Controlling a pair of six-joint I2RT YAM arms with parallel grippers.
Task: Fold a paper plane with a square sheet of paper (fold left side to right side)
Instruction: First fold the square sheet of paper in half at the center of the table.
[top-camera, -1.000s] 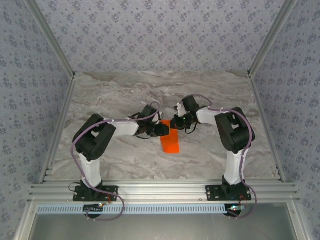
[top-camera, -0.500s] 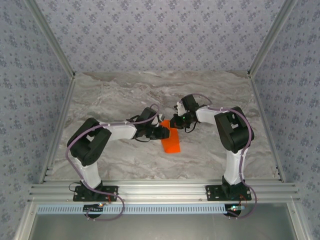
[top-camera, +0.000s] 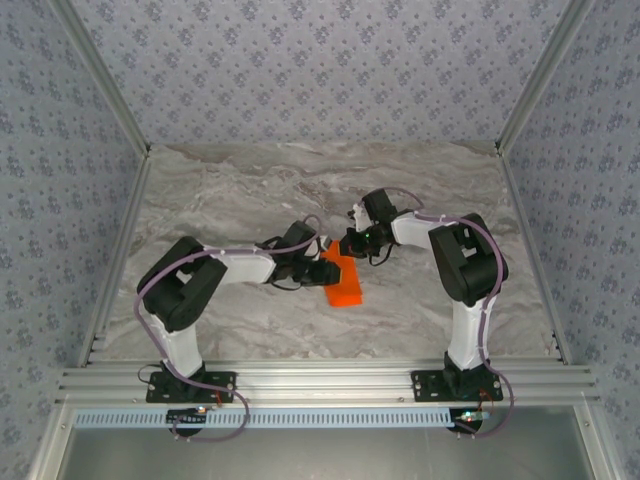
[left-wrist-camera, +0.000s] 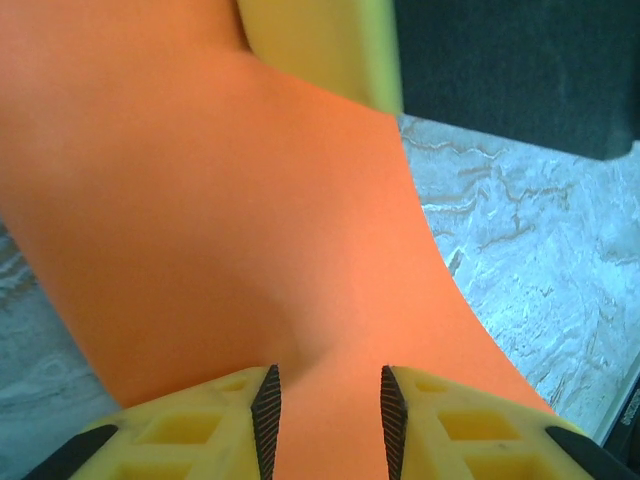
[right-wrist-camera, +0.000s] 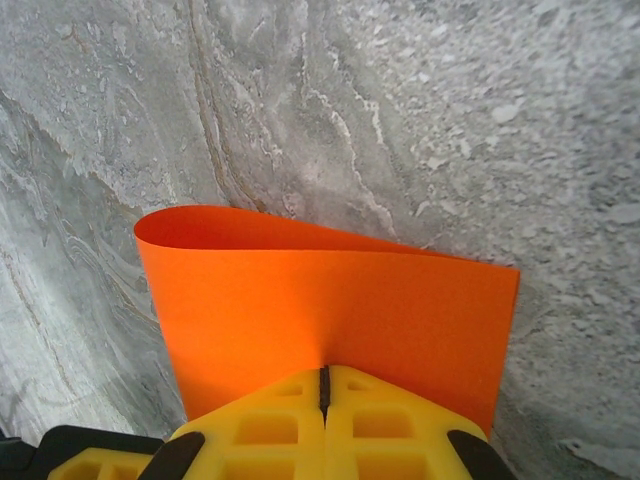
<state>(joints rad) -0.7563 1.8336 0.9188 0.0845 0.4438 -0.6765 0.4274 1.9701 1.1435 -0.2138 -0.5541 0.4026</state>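
Both arms are reaching inward, elbows bent, over the marble table (top-camera: 250, 190); right gripper (right-wrist-camera: 323, 385) is pinching shut on the curled-over square sheet of paper (right-wrist-camera: 330, 300) mid-table -- left gripper (left-wrist-camera: 325, 400) is sitting partly open, jaws straddling it.

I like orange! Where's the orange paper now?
In the top view, the bright orange folded paper sheet lies centrally, between the left fingers and the right fingers, which pinch it.

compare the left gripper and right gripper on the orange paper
The left gripper has its jaws apart, orange showing in the gap; the right gripper is shut, pinching an edge of the square sheet of paper. The left gripper meets the sheet's left side, the right gripper its far end. Both are yellow-fingered.
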